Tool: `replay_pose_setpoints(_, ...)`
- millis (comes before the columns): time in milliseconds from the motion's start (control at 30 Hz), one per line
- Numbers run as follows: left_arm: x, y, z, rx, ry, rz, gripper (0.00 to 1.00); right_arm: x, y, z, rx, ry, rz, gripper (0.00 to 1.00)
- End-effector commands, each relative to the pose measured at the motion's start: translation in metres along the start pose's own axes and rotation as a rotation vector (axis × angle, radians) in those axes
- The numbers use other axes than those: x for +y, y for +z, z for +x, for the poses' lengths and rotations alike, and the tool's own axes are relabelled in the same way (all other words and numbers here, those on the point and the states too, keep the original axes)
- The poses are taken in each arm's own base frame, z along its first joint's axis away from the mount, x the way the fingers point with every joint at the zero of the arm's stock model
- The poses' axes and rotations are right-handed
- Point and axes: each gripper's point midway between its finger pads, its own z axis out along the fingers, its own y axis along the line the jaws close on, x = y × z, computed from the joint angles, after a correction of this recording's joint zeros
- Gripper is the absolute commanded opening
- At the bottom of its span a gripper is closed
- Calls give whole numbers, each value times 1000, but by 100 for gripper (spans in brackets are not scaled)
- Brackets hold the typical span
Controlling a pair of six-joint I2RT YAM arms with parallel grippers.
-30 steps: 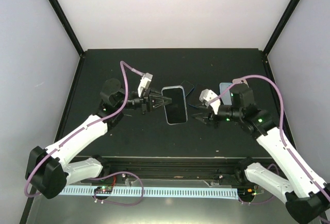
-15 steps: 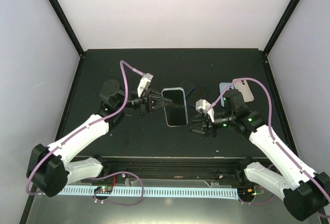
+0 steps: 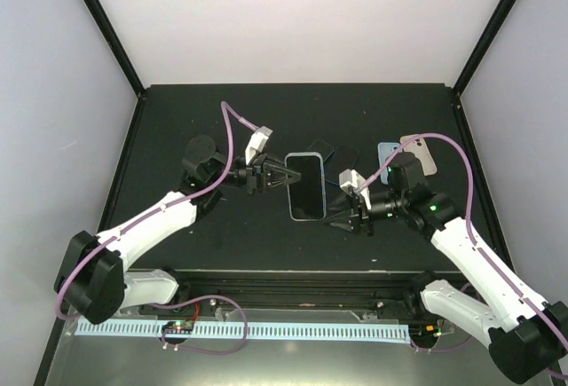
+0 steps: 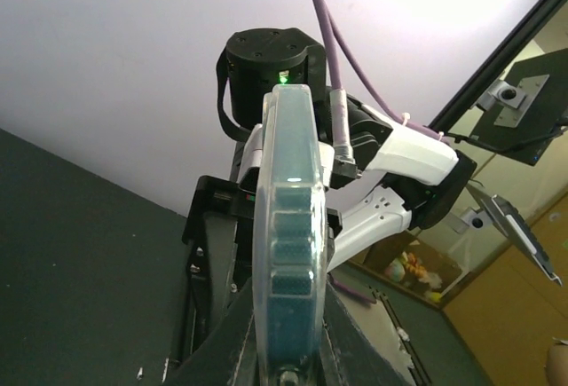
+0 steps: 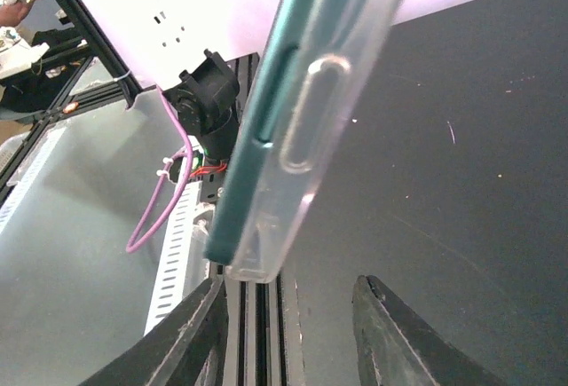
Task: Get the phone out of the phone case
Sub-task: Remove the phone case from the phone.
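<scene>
The phone (image 3: 306, 186), dark-screened and teal-edged in a clear case, is held screen up above the black table. My left gripper (image 3: 282, 177) is shut on its left long edge. In the left wrist view the cased edge (image 4: 288, 226) stands between my fingers, with the gripper (image 4: 288, 355) shut on it. My right gripper (image 3: 343, 214) is open, just off the phone's near right corner. In the right wrist view the corner of the case (image 5: 266, 235) hangs just ahead of the open gripper (image 5: 288, 319), not between the fingers.
Several spare cases lie at the back right: a dark one (image 3: 324, 150), a blue one (image 3: 387, 152) and a beige one (image 3: 421, 153) beside my right arm. The table's near edge has a rail (image 3: 293, 278).
My left gripper has carried the phone a little to the right. My right gripper has moved left and back towards the phone's near right corner, and stays open.
</scene>
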Motion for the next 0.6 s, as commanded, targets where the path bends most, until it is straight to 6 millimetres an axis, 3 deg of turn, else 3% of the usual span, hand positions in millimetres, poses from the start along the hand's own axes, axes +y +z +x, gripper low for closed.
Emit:
replay_pose_setpoints(0, -21, 3, -11, -8, 88, 63, 2, 0, -3, -12, -27, -14, 0, 39)
replay_pose_setpoints(433, -23, 8, -5, 29, 81, 93, 2, -10, -7, -17, -33, 28, 22, 39)
replay_pose_setpoints(567, -21, 10, -4, 35, 72, 91, 2, -6, -7, -14, -29, 13, -6, 47)
